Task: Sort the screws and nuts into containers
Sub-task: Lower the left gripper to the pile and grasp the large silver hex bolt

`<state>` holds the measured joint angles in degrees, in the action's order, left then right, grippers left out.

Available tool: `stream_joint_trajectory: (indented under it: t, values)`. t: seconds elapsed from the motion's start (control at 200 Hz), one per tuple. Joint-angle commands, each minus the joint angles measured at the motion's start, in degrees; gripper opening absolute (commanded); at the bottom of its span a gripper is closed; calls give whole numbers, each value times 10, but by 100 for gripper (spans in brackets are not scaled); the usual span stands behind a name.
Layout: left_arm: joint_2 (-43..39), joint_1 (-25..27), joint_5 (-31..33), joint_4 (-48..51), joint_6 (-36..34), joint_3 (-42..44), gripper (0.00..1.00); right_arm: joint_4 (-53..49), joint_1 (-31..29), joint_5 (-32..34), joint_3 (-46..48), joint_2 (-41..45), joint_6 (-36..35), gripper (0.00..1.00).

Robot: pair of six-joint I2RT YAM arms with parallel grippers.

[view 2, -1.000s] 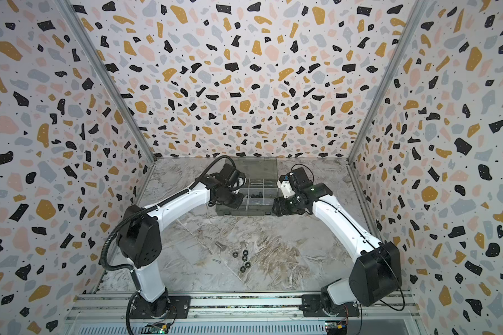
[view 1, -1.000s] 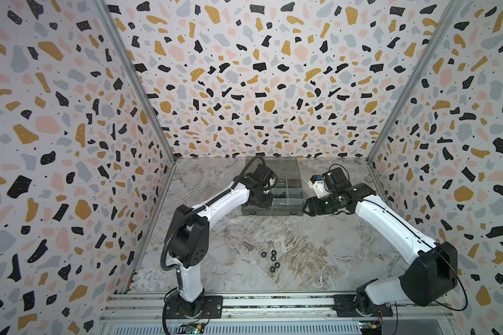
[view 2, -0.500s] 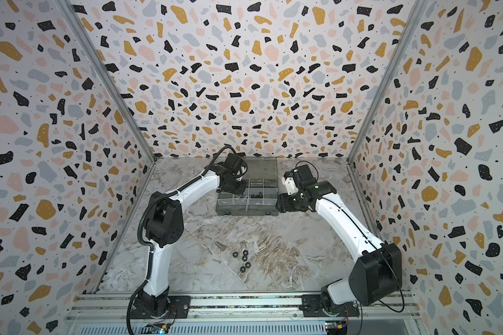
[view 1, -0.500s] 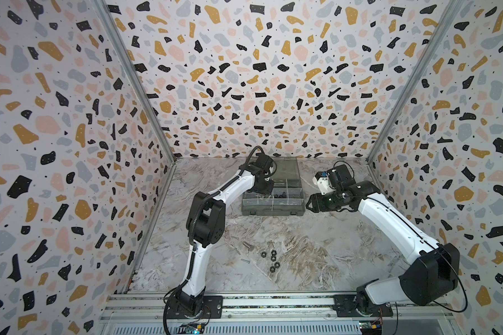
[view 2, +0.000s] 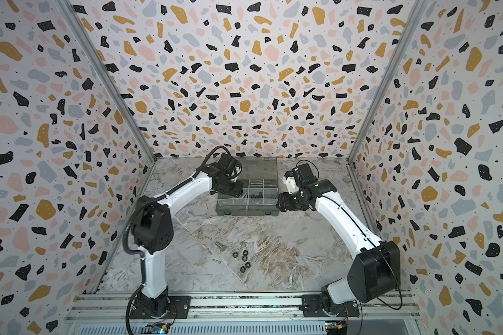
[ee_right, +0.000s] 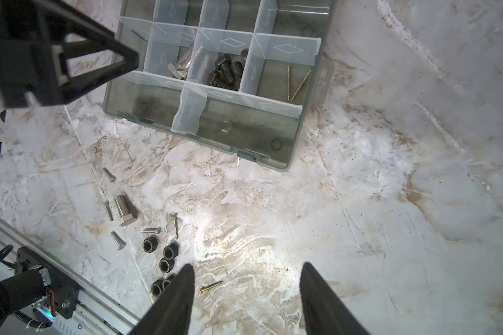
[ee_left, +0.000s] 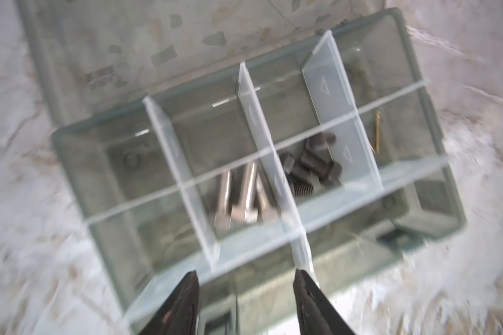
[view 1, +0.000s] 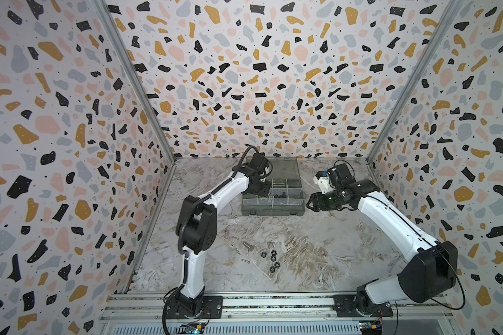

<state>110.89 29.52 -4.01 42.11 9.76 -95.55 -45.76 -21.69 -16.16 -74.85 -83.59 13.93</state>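
Sorting looks partly done. The organiser box [view 1: 273, 211] sits open at the far middle of the table [view 1: 331, 246], its lid [view 1: 285, 168] lying flat behind it. In the box's middle row, silver hex bolts [ee_right: 183, 65] share one compartment and black hex bolts [ee_right: 225, 72] fill the one to their right. Two brass wood screws [ee_right: 296, 82] lie in the right-end one. The left wrist view is blurred, so the silver count, probably three, is unsure. I make out no nut in any compartment.

Loose on the near table, left of centre, lie five black nuts [ee_right: 166, 265] close together and a big silver bolt [ee_right: 122, 210]. Several thin silver screws [ee_right: 116, 240] and two brass screws [ee_right: 175, 222] lie there too. By my judgement, every nut and roughly half the screws are left to sort.

The left gripper [ee_left: 246, 274] hovers over the box's left part, jaws apart, nothing between them. The right gripper [ee_right: 247, 266] hangs just beside the box's right side, jaws apart and empty.
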Motion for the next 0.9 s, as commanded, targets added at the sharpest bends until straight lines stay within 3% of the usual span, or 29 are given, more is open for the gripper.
stream_joint_trajectory:
  t: [0.0,0.1,0.245,0.375,0.616,0.896]
  values:
    - [-101,-3,4,5,-11,106,54,3,-2,-28,-22,-13,-10,60]
    - [-179,-3,12,9,-12,224,55,12,-16,-37,-23,-29,-13,60]
    - [-273,-1,-31,-20,27,364,55,19,-49,-46,-31,-55,-14,60]
    - [-328,9,-46,-58,61,448,65,20,-72,-48,-48,-76,-14,60]
    - [-334,46,-42,-100,60,494,72,9,-78,-42,-70,-87,-16,61]
    - [-290,58,-45,-137,56,503,73,-3,-78,-25,-61,-65,-17,61]
